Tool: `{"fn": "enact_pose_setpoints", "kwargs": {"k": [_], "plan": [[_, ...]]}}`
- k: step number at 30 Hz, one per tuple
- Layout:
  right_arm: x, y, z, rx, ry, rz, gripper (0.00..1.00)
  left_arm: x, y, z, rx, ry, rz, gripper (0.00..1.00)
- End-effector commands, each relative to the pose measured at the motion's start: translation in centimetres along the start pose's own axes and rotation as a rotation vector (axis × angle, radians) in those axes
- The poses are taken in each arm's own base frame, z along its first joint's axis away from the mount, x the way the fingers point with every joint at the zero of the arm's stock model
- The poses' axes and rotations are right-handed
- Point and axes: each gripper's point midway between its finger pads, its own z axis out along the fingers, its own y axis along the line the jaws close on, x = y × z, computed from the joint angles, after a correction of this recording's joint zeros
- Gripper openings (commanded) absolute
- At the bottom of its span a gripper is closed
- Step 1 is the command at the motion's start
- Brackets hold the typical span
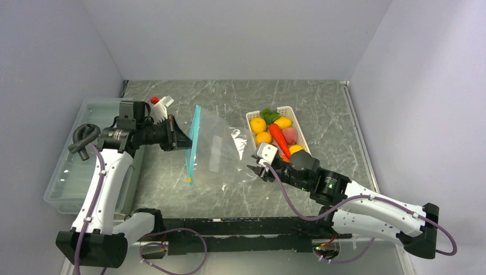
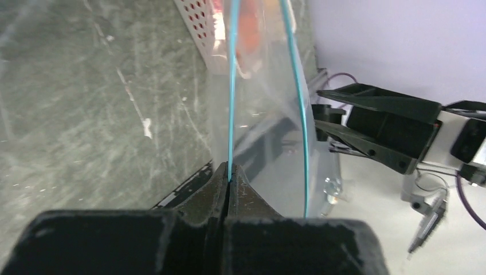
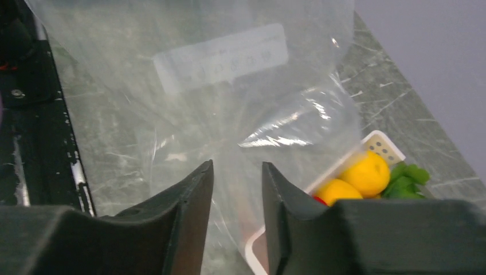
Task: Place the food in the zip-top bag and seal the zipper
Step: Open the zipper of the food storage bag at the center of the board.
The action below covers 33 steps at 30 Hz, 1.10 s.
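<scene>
The clear zip-top bag (image 1: 220,146) hangs above mid-table, its mouth lifted toward the left. My left gripper (image 1: 180,137) is shut on one lip of the teal zipper (image 1: 193,143). In the left wrist view the jaws (image 2: 228,172) pinch one teal strip (image 2: 231,86), and the other strip (image 2: 298,86) bows away, so the mouth gapes. My right gripper (image 1: 255,170) is open and empty beside the bag's bottom corner and the basket's near end. Its fingers (image 3: 236,169) frame clear plastic (image 3: 229,86). The food is in the white basket (image 1: 250,116): yellow fruits (image 1: 258,124), carrot (image 1: 279,139), green leaf (image 1: 269,114).
A large translucent bin (image 1: 74,172) stands at the left edge beside the left arm. A small white item with a red cap (image 1: 160,103) is part of the left arm's wrist. A black rail (image 1: 229,229) runs along the near edge between the arm bases.
</scene>
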Motion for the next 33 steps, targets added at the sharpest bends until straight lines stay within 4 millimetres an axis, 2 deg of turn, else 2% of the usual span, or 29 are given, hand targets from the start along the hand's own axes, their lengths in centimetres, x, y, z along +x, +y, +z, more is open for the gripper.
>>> {"fn": "enact_pose_setpoints", "kwargs": {"k": [1, 7, 14, 18, 21, 28, 33], "plan": [[-2.8, -2.1, -0.4, 0.091, -0.062, 0.002, 0.44, -1.2, 0.5, -1.6, -0.124, -0.067, 0.084, 0.0], [-4.7, -3.1, -0.2, 0.135, -0.093, 0.042, 0.57, -2.9, 2.3, -3.2, -0.308, -0.141, 0.109, 0.0], [-6.5, -4.8, 1.9, 0.233, -0.039, 0.218, 0.67, -4.1, 3.0, -4.4, -0.444, -0.18, 0.128, 0.0], [-7.1, -5.3, 3.1, 0.273, -0.023, 0.32, 0.72, -4.4, 3.5, -4.4, -0.528, -0.181, 0.153, 0.0], [-7.7, -5.2, 4.0, 0.266, -0.01, 0.357, 0.73, -4.4, 3.7, -3.9, -0.585, -0.171, 0.179, 0.0], [-10.7, -4.1, 5.8, 0.2, -0.022, 0.514, 0.73, -4.7, 4.0, -3.0, -0.665, -0.192, 0.197, 0.0], [-11.6, -4.8, 7.1, 0.257, -0.045, 0.655, 0.71, -5.0, 3.8, -2.5, -0.697, -0.229, 0.187, 0.0]]}}
